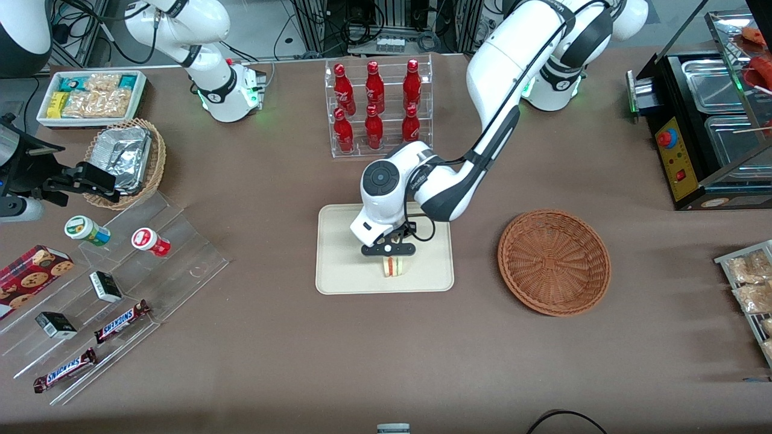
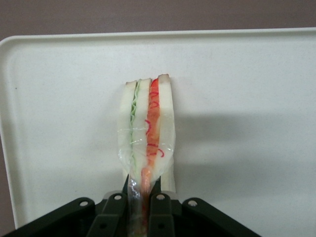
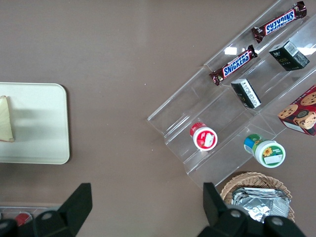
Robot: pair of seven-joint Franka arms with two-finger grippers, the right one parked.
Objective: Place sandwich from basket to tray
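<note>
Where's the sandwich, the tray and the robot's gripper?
sandwich [image 2: 147,128], left wrist view, its layered edge.
tray [image 1: 344,253], front view, bare surface.
gripper [image 2: 143,200], left wrist view, between fingertips, shut on sandwich, over tray.

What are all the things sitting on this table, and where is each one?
sandwich: one, white bread with red and green filling, on the tray, held by the gripper
tray: one, cream, mid-table
basket: one, reddish-brown wicker, beside the tray toward the working arm's end
bottles: six, red, in a clear rack, farther from the front camera than the tray
foil containers: silver, in a lighter wicker basket toward the parked arm's end
Snickers bars: two, brown, on the clear stepped stand
small cups: two, one red-lidded, one green-lidded, on that stand
cookie box: one, red, beside the stand
gripper: one, black, above the tray, shut on the sandwich
</note>
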